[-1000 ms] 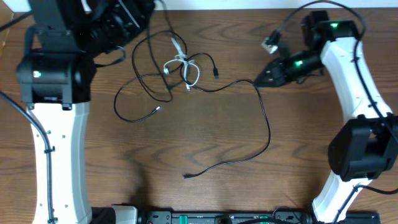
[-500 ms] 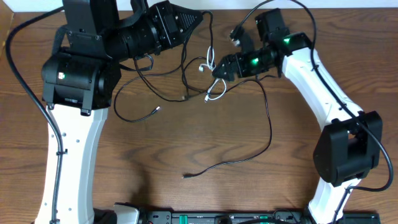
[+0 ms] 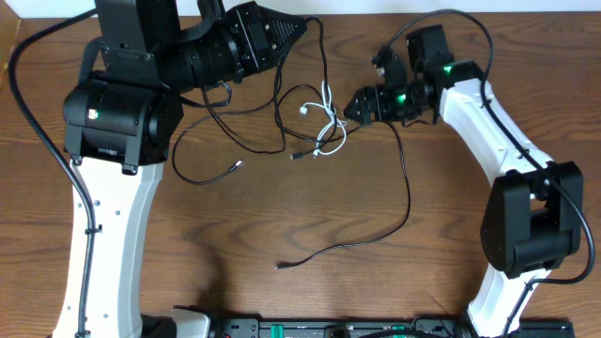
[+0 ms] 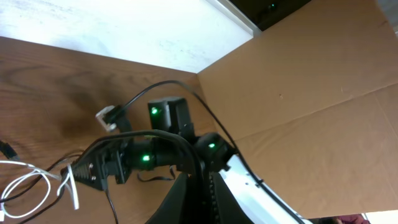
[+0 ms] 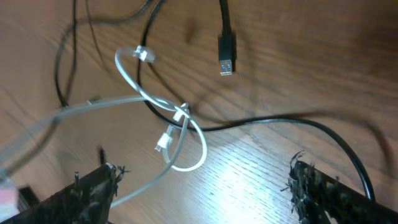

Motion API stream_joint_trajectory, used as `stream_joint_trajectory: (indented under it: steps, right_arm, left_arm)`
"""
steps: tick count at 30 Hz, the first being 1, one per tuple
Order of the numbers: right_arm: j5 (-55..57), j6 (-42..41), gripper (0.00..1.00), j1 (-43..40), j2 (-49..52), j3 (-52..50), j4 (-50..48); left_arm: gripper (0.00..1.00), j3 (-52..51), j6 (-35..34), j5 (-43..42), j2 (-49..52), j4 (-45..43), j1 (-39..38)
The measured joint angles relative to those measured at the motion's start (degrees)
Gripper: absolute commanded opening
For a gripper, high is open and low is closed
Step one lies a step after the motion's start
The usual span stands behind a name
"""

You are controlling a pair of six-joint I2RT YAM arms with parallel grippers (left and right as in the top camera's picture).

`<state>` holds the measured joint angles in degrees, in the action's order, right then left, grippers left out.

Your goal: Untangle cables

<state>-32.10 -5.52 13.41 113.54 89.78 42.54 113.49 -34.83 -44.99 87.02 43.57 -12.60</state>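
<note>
**Overhead view: right arm lets go, knot not yet out**

The right gripper [image 3: 353, 103] has moved down and to the left, toward the tangle. Its fingers, closed a second ago, now stand spread wide with nothing between them. The left gripper [image 3: 300, 24], at the far edge, is pressed together as before. A black strand runs up to its tip, but I cannot tell whether it is pinched.

The black cables [image 3: 406, 188] sprawl over the middle of the table, with one long tail reaching toward the near side. The white cable [image 3: 326, 119] lies just left of the open fingers, looped and crossing a black strand. The pull has probably loosened the knot without parting it, so a fresh grasp looks needed. A small plug [image 5: 227, 55] lies free beside the white loop.

The table [image 3: 235, 244] is dark brown wood grain. Beyond its far edge, the left wrist view shows a cardboard sheet [image 4: 311, 81] and a white surface [image 4: 93, 31].
</note>
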Motion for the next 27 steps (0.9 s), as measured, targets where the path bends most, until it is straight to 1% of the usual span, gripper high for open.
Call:
stream_joint_trajectory:
  steps: [3,9,13,18,20,23,24,25,27]
  right_arm:
    - [0.0,3.0,0.87,0.2,0.0,-2.7,-0.9]
    - [-0.2,5.7,0.92,2.1,0.0,-4.8,-2.9]
    - [-0.7,4.9,0.93,3.8,0.0,-4.9,-7.2]
    - [-0.6,2.6,0.91,6.5,0.1,-4.9,-10.3]
    - [2.0,-0.5,0.85,8.9,0.9,-4.9,-12.4]
    - [5.0,-4.8,0.76,9.9,2.5,-4.9,-15.9]
    - [5.6,-5.4,0.72,9.9,3.1,-4.9,-16.8]
    - [6.5,-6.7,0.65,9.8,4.1,-4.9,-17.9]
    - [7.6,-8.3,0.42,9.6,6.1,-4.9,-19.7]
  left_arm:
    - [0.07,0.0,0.1,-0.1,0.0,0.0,0.0]
    - [0.07,0.0,0.1,-0.1,0.0,0.0,0.0]
    - [0.07,0.0,0.1,-0.1,0.0,0.1,0.0]
    - [0.07,0.0,0.1,-0.1,0.0,0.1,0.0]
    - [0.07,0.0,0.1,-0.1,0.0,0.2,0.0]
    - [0.08,0.0,-0.1,-0.5,0.0,0.1,0.0]
    - [0.08,0.0,-0.4,-0.7,0.0,0.1,0.0]
    - [0.08,0.0,-1.0,-1.0,0.0,0.0,0.0]
    - [0.08,0.0,-1.4,-2.1,0.0,-0.8,0.0]
